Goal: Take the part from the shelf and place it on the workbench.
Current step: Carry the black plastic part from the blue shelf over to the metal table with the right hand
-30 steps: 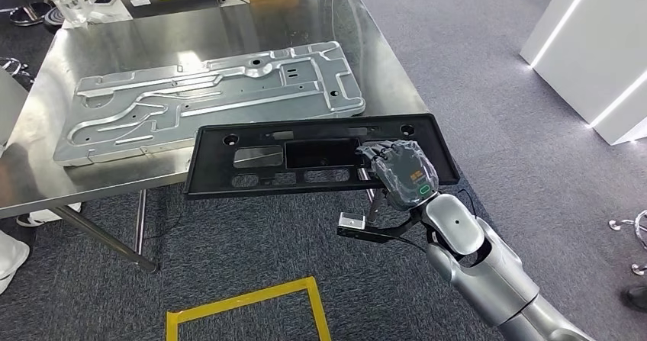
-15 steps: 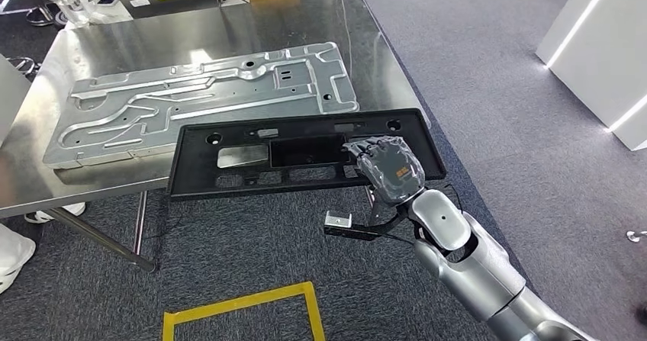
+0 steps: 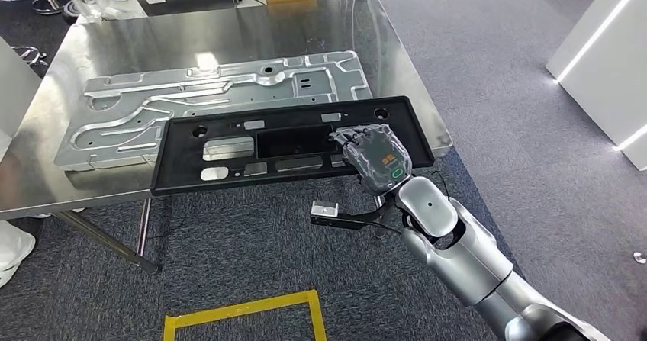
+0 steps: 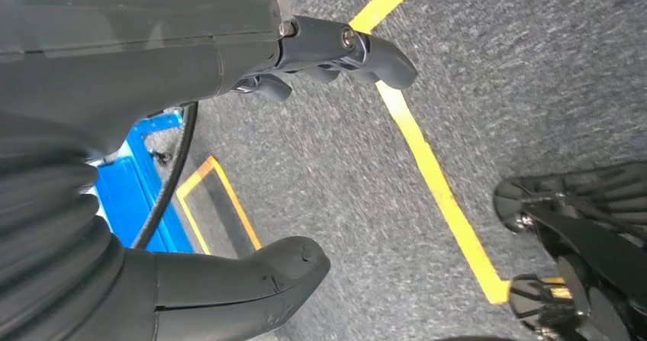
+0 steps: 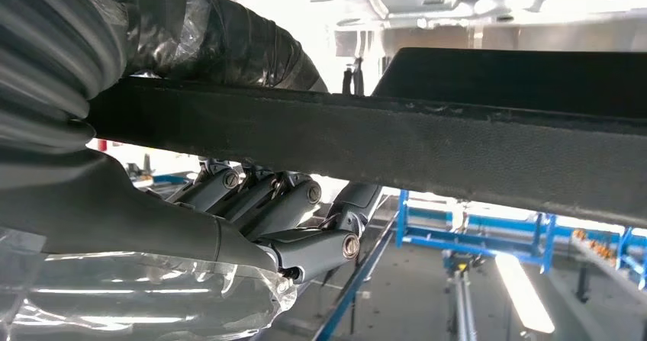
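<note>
The right hand (image 3: 375, 160), just right of centre in the head view, grips the black part (image 3: 229, 149), a long flat panel with cut-outs, by its right end, fingers over the top and thumb beneath its edge. The panel reaches left across the middle of the frame, its far edge overlapping the near edge of the steel workbench (image 3: 229, 36), its near edge out over the carpet; whether it touches the bench I cannot tell. Beyond it, in the upper centre, a pressed metal plate (image 3: 214, 101) lies on the bench. The left hand (image 4: 252, 165) hangs over the floor, fingers apart and holding nothing. The risk, as I judge it: held at one end only, the panel may sag, twist or slip, and set down so near the edge it could tip off or catch the plate. An orange label on the back of the right hand is too small to read.
</note>
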